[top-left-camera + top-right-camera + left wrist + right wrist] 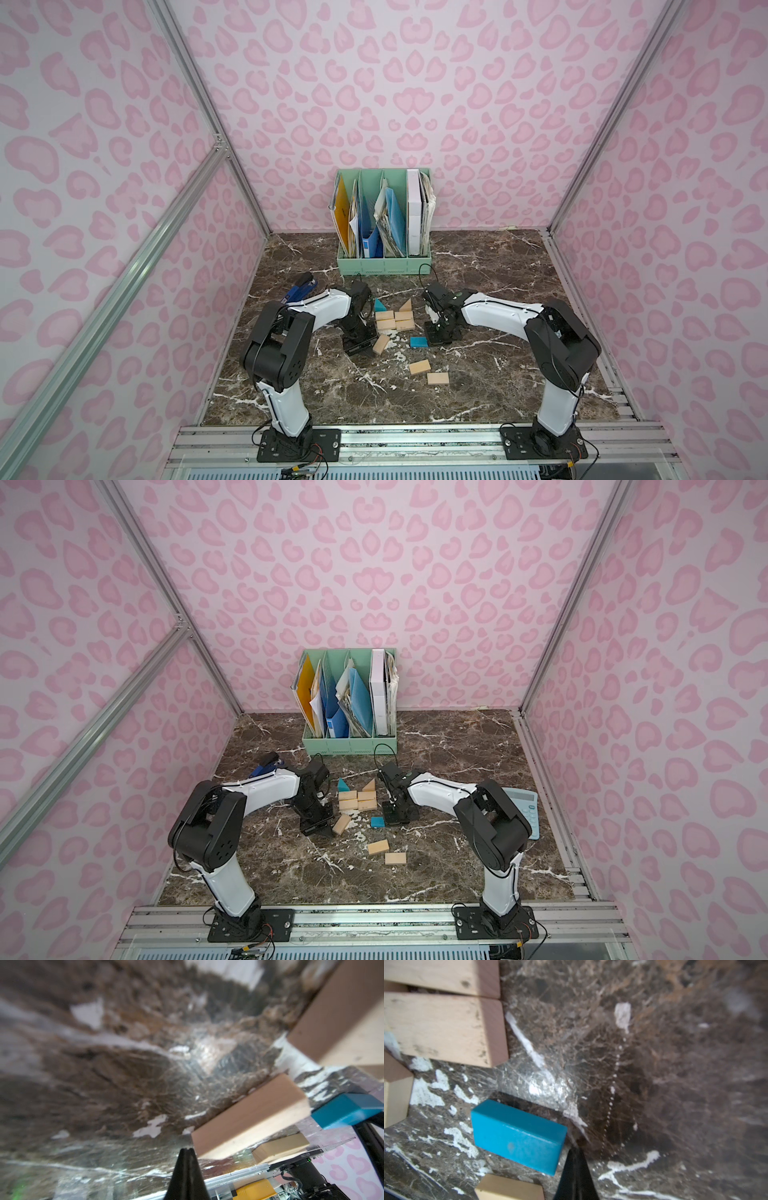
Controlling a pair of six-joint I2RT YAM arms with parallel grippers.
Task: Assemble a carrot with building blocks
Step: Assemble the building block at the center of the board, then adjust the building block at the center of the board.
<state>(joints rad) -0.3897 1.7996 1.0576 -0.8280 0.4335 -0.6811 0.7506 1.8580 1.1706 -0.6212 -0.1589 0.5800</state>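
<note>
- Carrot [395,320], part-built: four tan blocks laid flat in a two-by-two patch at the middle of the surface [498,374], between the two arms. A teal triangle [379,305] and a tan triangle [406,305] are set at its far edge as leaves.
- Teal block [519,1136]: glossy, rectangular, laid flat, apart from the carrot, off its near right corner. Its long axis is judged to run across the surface, from arm to arm.
- Right pincer [576,1151]: pressed together, nothing pinched. Its tip is set low, just beside the teal block's right short end; contact cannot be told. This arm is the nearer one. A push along the long axis is judged likely to carry the block leftward, below the carrot.
- Left pincer [187,1150]: pressed together, empty, just beside a tilted tan block [249,1118] that is laid askew near the carrot's near left corner.
- Two loose tan blocks [419,367]: laid flat nearer the arm bases, well apart from both pincers.
- Tan pieces: pale bare wood, with darker end faces and slight smudges.
</note>
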